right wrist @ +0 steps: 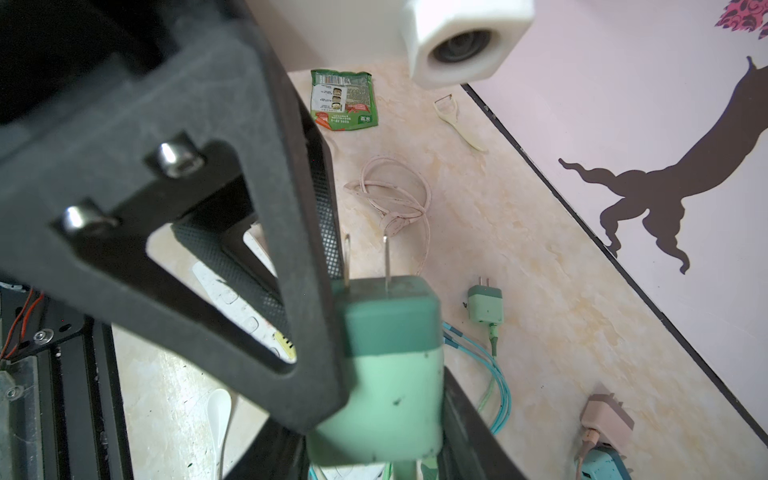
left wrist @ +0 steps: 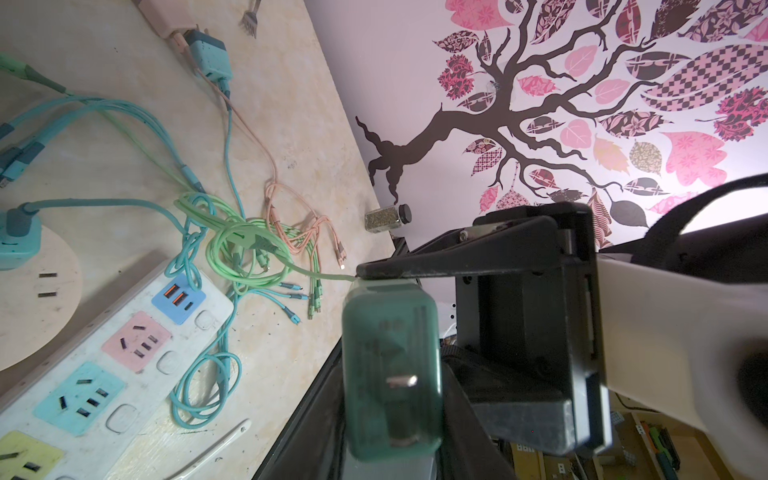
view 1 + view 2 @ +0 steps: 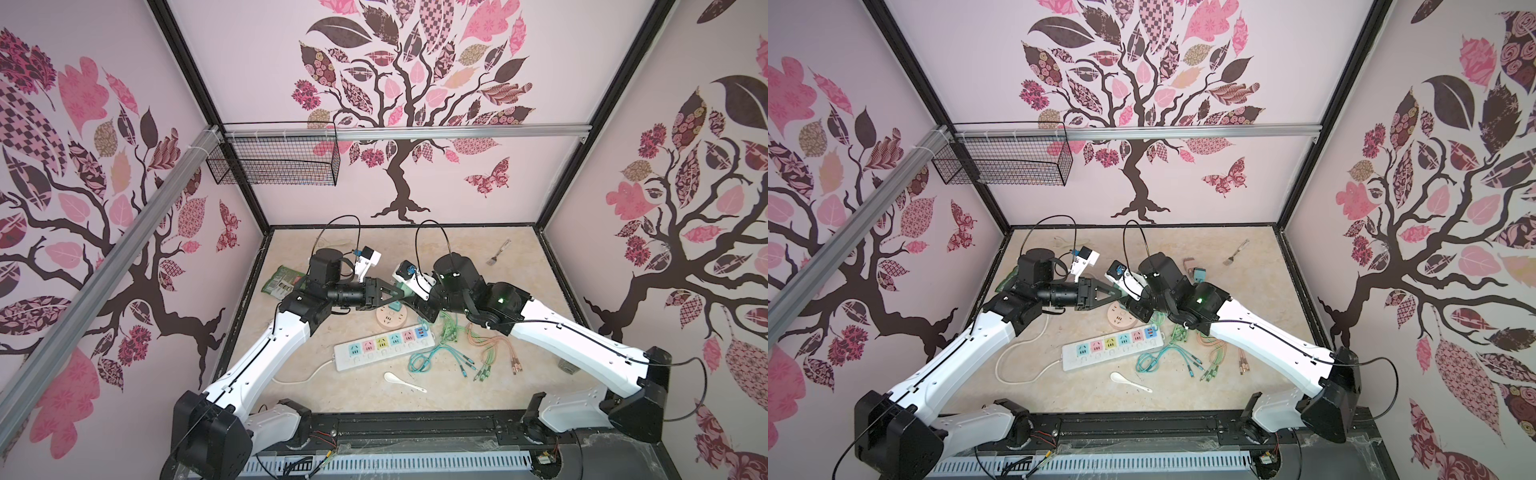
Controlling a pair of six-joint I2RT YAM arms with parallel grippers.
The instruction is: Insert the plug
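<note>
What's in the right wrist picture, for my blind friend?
A green two-prong plug fills the middle, a black end effector finger against its side. Behind it on the beige table lie a green packet, a cream cable and another plug.

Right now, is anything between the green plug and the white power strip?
Nothing visible. The green square plug is in the air; the coloured sockets on the long white power strip lie bare. A teal cable only touches its blue end.
</note>
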